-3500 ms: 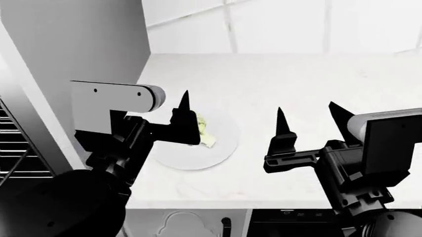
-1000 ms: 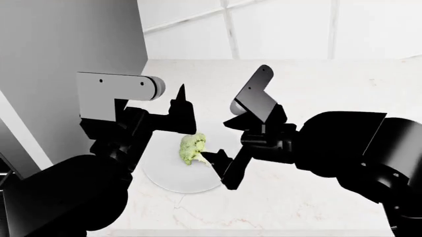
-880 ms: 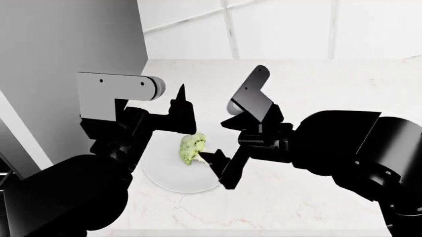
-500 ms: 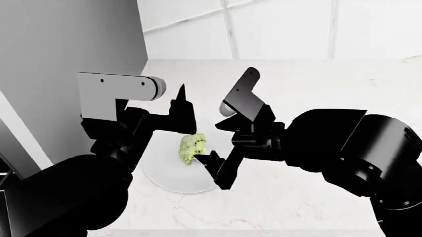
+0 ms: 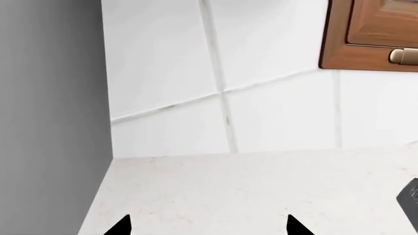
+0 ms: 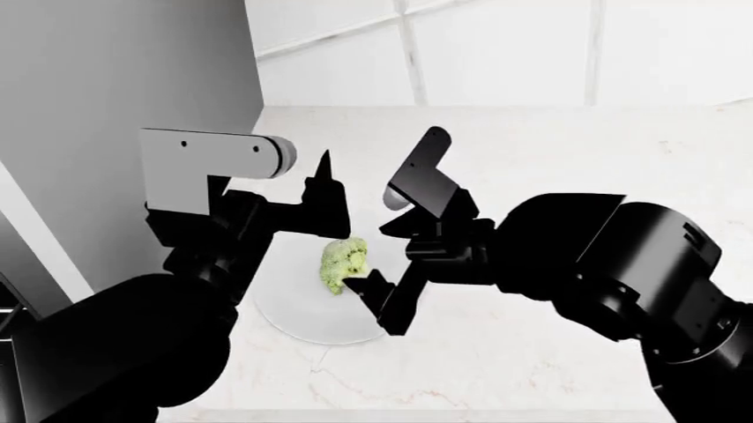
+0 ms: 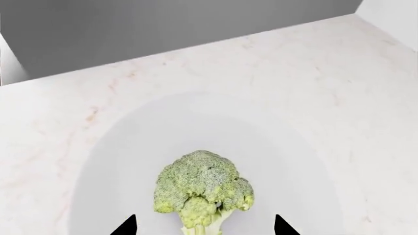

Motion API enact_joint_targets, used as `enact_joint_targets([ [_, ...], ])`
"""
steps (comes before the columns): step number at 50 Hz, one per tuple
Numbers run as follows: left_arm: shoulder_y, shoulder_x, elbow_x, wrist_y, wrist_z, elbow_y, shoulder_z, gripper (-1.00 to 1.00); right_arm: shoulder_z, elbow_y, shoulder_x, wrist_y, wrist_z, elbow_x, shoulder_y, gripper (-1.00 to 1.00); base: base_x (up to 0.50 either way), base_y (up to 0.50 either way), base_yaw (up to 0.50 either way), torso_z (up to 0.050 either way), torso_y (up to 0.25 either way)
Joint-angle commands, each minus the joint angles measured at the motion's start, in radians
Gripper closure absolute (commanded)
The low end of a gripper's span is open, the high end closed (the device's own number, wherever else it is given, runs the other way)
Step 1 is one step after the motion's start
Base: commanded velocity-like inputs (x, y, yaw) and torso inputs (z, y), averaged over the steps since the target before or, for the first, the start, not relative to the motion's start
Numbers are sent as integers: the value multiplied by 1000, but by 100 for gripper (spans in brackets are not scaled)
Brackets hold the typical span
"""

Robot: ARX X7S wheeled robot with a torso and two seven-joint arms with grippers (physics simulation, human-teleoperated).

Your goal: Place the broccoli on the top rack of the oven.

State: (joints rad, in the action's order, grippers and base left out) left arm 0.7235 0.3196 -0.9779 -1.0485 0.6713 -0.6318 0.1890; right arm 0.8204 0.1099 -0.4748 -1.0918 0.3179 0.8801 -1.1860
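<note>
On the left of the head view, a grey wall panel fills the frame's upper corner, and only a small sliver of the oven rack can be made out at the far left edge. Below it the left arm's black bulk covers the near corner of the marble counter and cuts off the left edge of the white plate. The left gripper sits just behind the plate; only one pointed tip is plain in the head view, the other lost against the dark body. Its wrist camera shows both tips at the frame's edge, spread well apart with only bare counter and white wall tile between them, so the jaws are released and grasp nothing. A brown wooden cabinet corner with a brass fitting is cropped at that picture's edge.

Moving right, the plate holds a single thing: the broccoli, lying toward the plate's right side. The right wrist view shows its bumpy crown clearly, while the pale stalk runs out of frame.

Further right, the right gripper leans down over the plate's right edge. Its fingertips stand apart on either side of the stalk, released; whether they touch the floret cannot be told. The right arm hides the counter behind it.
</note>
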Motion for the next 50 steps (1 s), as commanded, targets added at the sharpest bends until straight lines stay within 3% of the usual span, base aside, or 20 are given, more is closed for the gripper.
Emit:
enact_joint_targets([
  [1,0,5,6,11,-4,9,8,-100,18,-46,14,22,11,-22,0,-100,0,0,0,0,0],
  [50,-3,17,28,53,-17,41,46,-100,91,-118,40,61,67,-51,16,-100,0,0,0,0,0],
])
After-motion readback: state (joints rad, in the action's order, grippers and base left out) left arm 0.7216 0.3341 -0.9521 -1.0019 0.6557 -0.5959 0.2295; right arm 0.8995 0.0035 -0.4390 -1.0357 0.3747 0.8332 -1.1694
